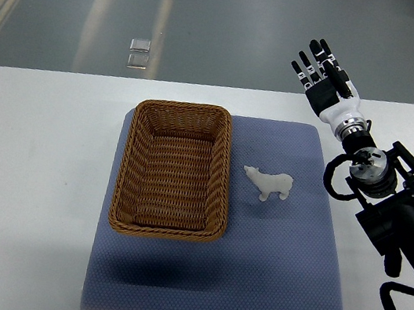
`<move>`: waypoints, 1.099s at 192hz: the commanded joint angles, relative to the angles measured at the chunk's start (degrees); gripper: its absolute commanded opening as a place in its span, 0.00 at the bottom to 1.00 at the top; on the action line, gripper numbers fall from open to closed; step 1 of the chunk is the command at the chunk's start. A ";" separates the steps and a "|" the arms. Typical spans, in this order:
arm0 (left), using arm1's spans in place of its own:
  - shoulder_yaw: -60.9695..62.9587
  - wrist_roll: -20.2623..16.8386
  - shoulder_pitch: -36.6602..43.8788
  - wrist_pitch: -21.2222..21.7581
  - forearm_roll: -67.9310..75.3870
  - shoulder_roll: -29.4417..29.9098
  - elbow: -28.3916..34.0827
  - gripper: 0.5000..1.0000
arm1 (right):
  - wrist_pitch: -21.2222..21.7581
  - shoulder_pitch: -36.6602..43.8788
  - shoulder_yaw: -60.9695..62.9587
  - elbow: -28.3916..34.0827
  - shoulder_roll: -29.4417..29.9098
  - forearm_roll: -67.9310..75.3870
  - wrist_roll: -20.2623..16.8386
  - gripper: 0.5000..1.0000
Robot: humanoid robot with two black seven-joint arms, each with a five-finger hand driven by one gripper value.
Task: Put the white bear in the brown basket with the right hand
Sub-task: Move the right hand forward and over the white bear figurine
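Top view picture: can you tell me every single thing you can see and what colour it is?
brown basket: one, brown wicker, empty, on the left part of the mat
white bear: one, white, standing on the mat just right of the basket, not touching it
mat: one, blue-grey, spread on the middle of the table
table: one, white, under everything
small clear squares: two, shiny, on the grey floor beyond the table
right robot hand: one, black and white, fingers spread, holding nothing, raised past the table's far right edge, its arm entering from the right
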 commanded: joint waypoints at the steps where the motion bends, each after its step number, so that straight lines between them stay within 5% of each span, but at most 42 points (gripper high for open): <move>1: 0.00 0.00 0.07 0.00 0.00 0.00 0.00 1.00 | 0.00 0.00 0.00 0.00 0.07 0.03 0.02 0.86; 97: 0.09 0.00 -0.02 0.00 0.00 0.00 -0.35 1.00 | 0.35 0.88 -0.97 1.93 -2.39 -2.96 -0.24 0.86; 174: 0.09 0.00 -0.11 -0.80 0.09 0.00 -0.35 1.00 | 3.34 7.30 -13.54 10.72 -11.36 -36.97 -1.03 0.85; 211: 0.09 0.00 -0.64 -0.80 0.09 0.00 -0.35 1.00 | 9.40 14.24 -26.54 16.43 -18.65 -53.94 -4.73 0.85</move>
